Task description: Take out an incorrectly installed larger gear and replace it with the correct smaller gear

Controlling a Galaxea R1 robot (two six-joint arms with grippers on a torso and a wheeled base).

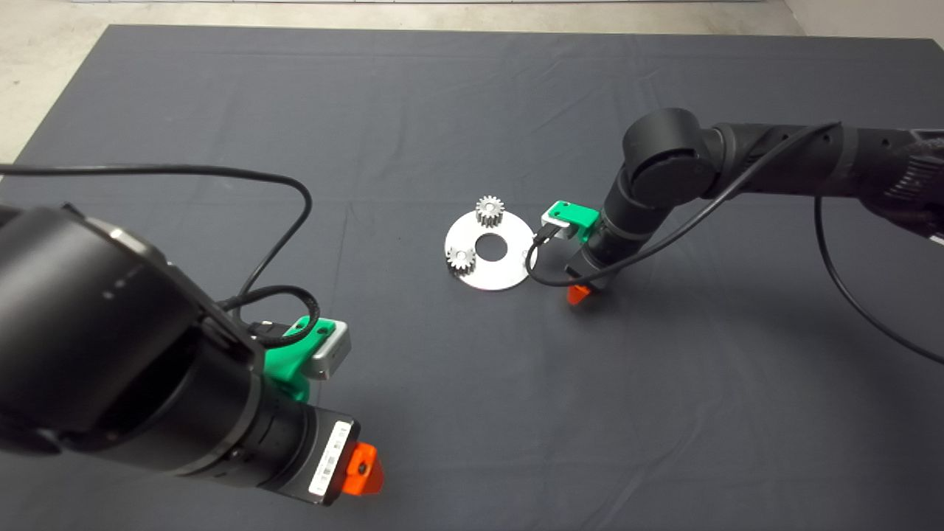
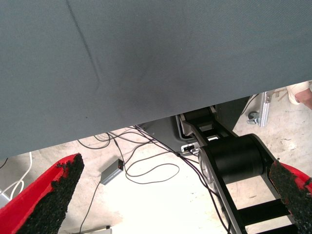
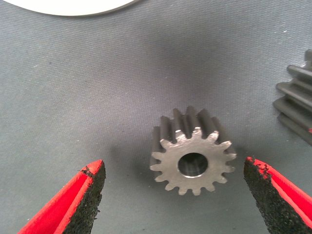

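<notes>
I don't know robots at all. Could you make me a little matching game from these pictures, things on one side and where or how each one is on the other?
Things:
1. small grey steel spur gear
2. dark steel gear with long slanted teeth
3. flat round silver metal plate
4. left tool

States:
a. carries two silver spur gears
b. lies on the mat between the right tool's open fingers
c. open, holding nothing, away from the plate
d. only partly in view, beside the small gear

Pairs: 1-b, 2-d, 3-a, 4-c
</notes>
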